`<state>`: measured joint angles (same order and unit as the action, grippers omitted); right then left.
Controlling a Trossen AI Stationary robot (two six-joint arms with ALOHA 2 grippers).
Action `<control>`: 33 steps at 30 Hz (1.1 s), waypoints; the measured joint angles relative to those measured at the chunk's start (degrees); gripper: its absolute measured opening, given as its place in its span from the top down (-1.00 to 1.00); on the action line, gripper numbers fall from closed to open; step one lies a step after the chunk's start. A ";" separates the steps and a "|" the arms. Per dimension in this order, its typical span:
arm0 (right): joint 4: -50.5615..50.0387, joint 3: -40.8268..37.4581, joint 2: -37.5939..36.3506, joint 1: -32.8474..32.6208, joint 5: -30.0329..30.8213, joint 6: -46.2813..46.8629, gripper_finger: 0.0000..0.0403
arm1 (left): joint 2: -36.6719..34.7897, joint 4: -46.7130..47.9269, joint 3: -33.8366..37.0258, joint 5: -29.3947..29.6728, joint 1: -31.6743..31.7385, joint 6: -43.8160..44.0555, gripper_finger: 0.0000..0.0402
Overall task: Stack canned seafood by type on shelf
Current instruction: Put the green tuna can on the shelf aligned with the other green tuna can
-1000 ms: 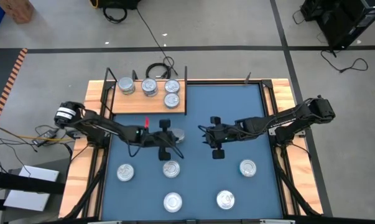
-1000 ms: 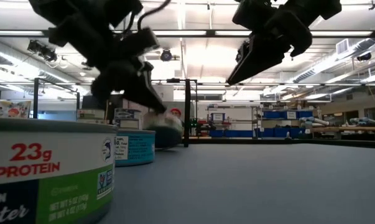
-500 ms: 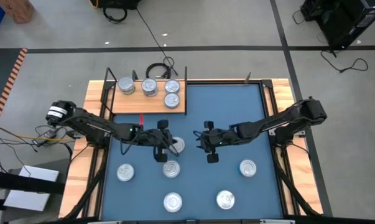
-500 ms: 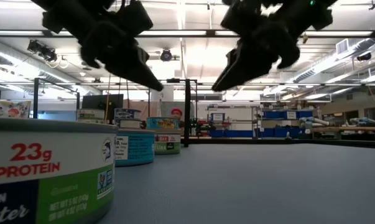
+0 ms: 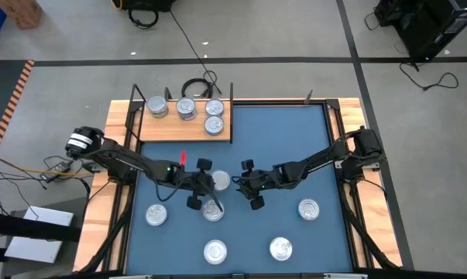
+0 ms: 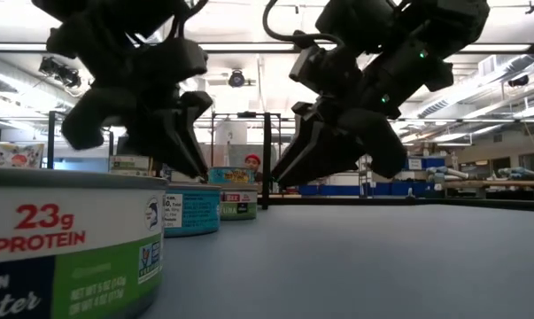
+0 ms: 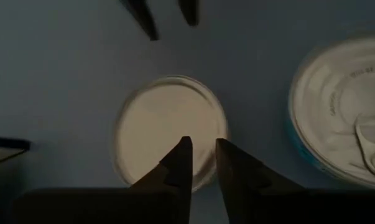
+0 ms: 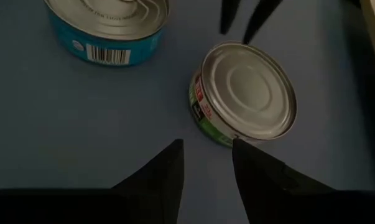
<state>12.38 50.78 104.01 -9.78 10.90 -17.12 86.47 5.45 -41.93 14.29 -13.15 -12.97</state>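
A low tin with a green and red label (image 8: 246,93) stands on its base on the blue mat (image 5: 295,139), mid-table; it also shows in the high view (image 5: 221,180). My left gripper (image 5: 209,184) hovers at the tin's left edge, fingers a little apart and empty (image 7: 201,144). My right gripper (image 5: 238,184) is open and empty just right of the tin (image 8: 206,143); I cannot tell whether a fingertip touches it. A blue-labelled tin (image 5: 212,210) stands just nearer. The wooden shelf (image 5: 163,132) at the far left bears several tins (image 5: 185,108).
More tins stand on the mat near the front: at the left (image 5: 156,215), the middle (image 5: 215,251), the right of middle (image 5: 280,248) and the right (image 5: 308,208). Black shelf uprights (image 6: 267,159) rise at the far side. A cable (image 5: 196,85) lies behind the shelf.
My left gripper has carried the green-labelled tin toward the near edge, set it down on the mat and let go. The tin, lifted a second ago, now stands on the mat. My right gripper has gone down and toward the table's left, up to the tin.
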 joint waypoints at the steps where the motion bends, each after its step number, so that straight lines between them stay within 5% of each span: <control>1: 0.00 0.00 0.00 0.00 0.00 0.00 0.28 | 0.42 0.19 0.00 -0.05 -0.04 -0.33 0.61; 27: 1.78 0.04 -0.68 0.11 -0.13 0.00 0.31 | 4.99 0.05 -0.19 3.20 -0.20 -9.44 0.62; 33: 1.73 0.04 -0.68 0.11 -0.11 0.00 0.32 | 5.08 -0.22 -0.13 5.84 -0.35 -9.06 0.86</control>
<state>14.11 50.83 103.33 -9.67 10.79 -17.12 91.55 5.23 -42.06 20.13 -13.50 -22.03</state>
